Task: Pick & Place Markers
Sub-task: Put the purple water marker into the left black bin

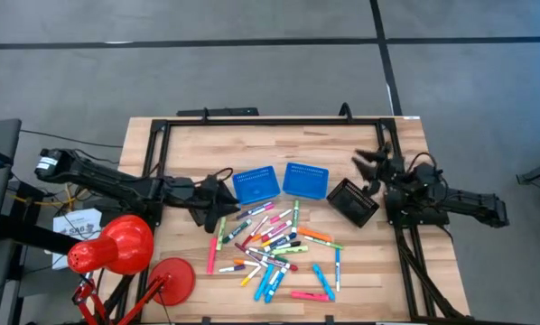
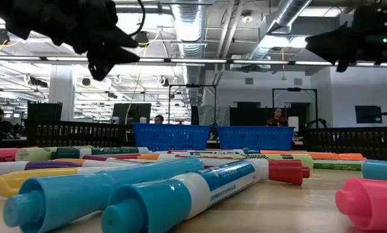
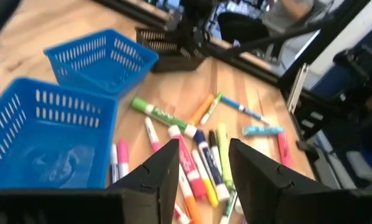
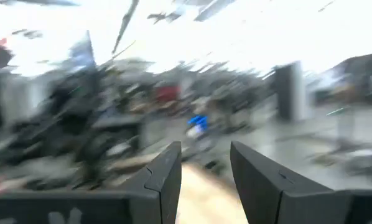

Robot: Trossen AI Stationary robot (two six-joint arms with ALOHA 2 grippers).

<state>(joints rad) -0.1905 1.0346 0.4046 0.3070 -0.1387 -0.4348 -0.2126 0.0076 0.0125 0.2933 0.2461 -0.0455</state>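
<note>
Several capped markers (image 1: 274,244) in pink, blue, green, orange and white lie scattered flat on the wooden table's middle and near part. They fill the foreground of the low view as markers (image 2: 180,188). My left gripper (image 1: 218,200) hovers open just left of the pile, above the table, with nothing between its fingers. In its wrist view the left gripper (image 3: 203,146) looks down over the markers (image 3: 192,155). My right gripper (image 1: 367,164) stands open at the far right, raised and away from the markers. Nothing lies between its fingers in the right wrist view (image 4: 204,149).
Two blue perforated baskets (image 1: 256,184) (image 1: 305,180) sit side by side just beyond the pile. A black tray (image 1: 353,202) lies to their right. A red lamp (image 1: 116,246) stands at the near left corner. A black frame (image 1: 270,122) runs along the table's edges.
</note>
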